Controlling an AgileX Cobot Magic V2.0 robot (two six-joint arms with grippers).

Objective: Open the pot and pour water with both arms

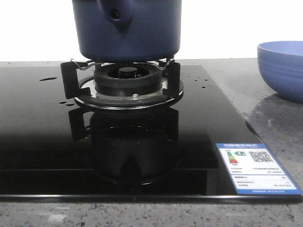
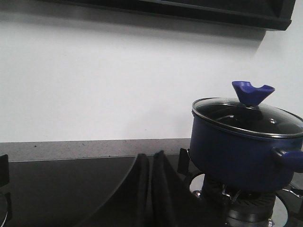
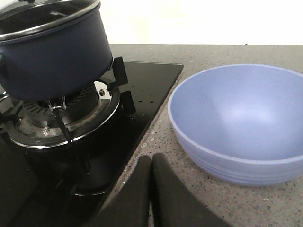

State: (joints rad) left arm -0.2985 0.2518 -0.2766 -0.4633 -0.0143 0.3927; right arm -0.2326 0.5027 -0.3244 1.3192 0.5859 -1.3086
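Observation:
The dark navy-blue pot stands on the gas burner; its handle stub with a round hole faces the front camera. It also shows in the left wrist view and the right wrist view, with a glass lid and blue knob on it. My left gripper is shut and empty, low over the black hob, left of the pot. My right gripper is shut and empty over the grey counter, between the hob edge and the light-blue bowl. Small water drops lie on the hob.
The black glass hob carries an energy label at its front right corner. The light-blue ribbed bowl stands on the speckled grey counter right of the hob. A white wall lies behind.

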